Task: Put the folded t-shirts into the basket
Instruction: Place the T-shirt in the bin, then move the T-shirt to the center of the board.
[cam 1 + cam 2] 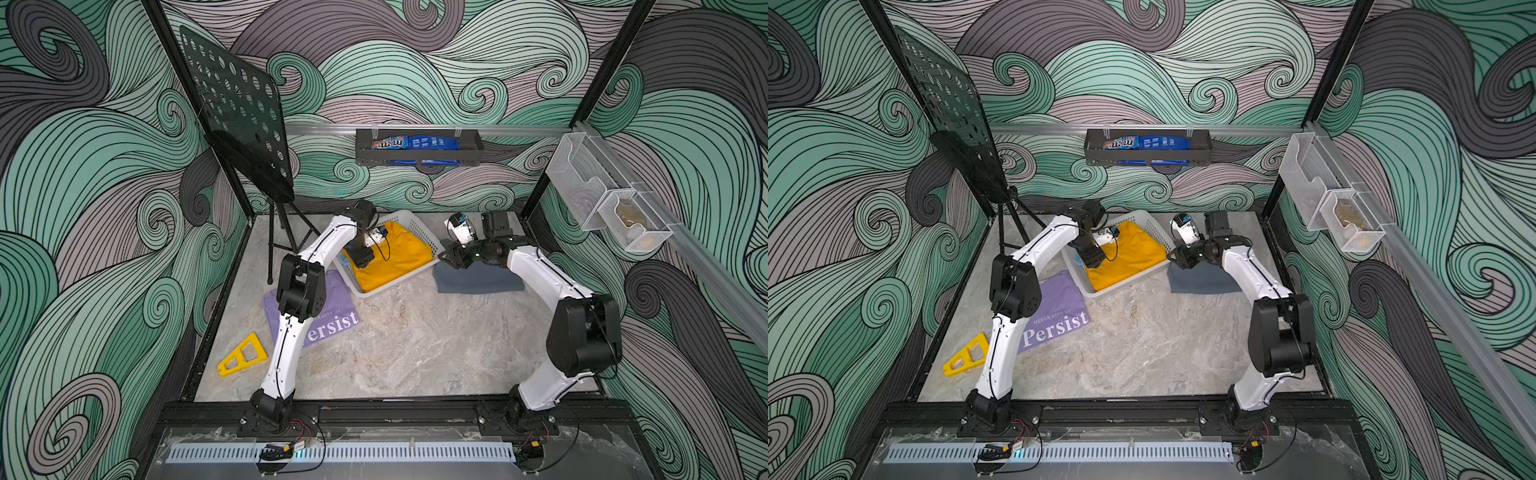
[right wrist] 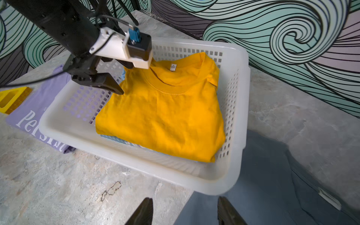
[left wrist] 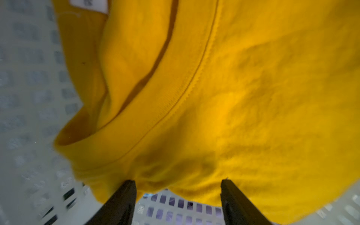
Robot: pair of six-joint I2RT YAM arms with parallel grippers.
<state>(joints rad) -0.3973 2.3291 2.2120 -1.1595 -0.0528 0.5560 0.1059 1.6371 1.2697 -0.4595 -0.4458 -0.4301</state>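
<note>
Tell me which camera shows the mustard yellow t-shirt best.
The right wrist view: the whole folded mustard yellow t-shirt shows sharply in the white basket, collar and label included. In both top views the left gripper covers part of it. The left wrist view gives only a blurred close-up.

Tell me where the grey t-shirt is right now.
In both top views the grey t-shirt lies flat on the table, right of the basket and outside it, just under the right gripper.

The table [image 1: 415,353] lies bare in front, between the arms; the left gripper [image 1: 361,262] hangs low over the basket [image 1: 409,216]. A grey shirt [image 1: 478,282] and a purple shirt [image 1: 336,299] crowd the basket's corners.
</note>
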